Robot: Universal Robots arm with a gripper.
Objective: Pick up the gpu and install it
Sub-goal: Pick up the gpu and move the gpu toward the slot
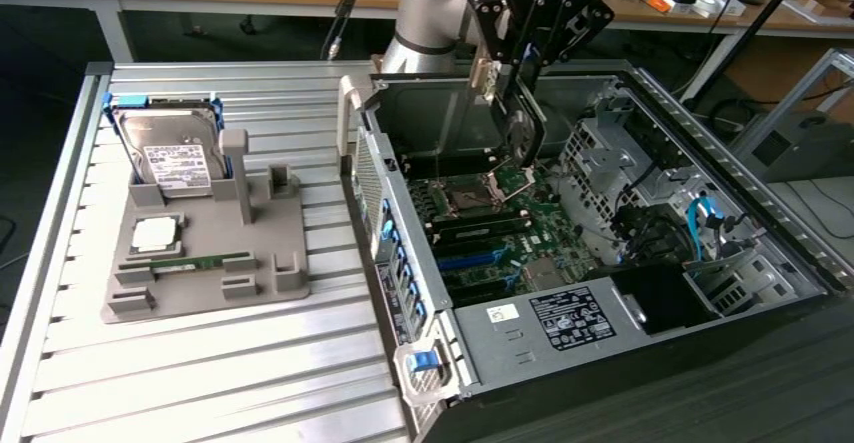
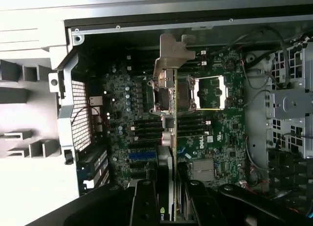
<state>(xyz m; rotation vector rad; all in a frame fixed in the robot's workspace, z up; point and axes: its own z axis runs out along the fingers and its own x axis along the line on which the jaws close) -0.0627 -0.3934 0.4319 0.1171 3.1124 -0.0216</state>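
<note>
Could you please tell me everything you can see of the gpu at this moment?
The gpu is a thin dark card with a silvery metal bracket at one end. It hangs on edge, clamped between the fingers of the gripper, over the green motherboard inside the open computer case, apparently not seated in any slot.

A: On the slatted desk (image 1: 200, 373), toward the exterior view's left?
B: Grey fixture tray (image 1: 274, 283). Silver hard drive (image 1: 180, 153) with white label, propped in the rear cradle.
A: And lower on that tray?
B: Square processor chip (image 1: 156, 231), slim green memory stick (image 1: 187, 260) just beside it.
A: Toward the exterior view's right?
B: Open tower case (image 1: 461, 123) lying on its side. Green motherboard (image 1: 534, 223) inside, with CPU socket (image 1: 474, 200). Labelled power supply (image 1: 571, 313) at the near end, blue cable (image 1: 701, 218) by the drive bays.
</note>
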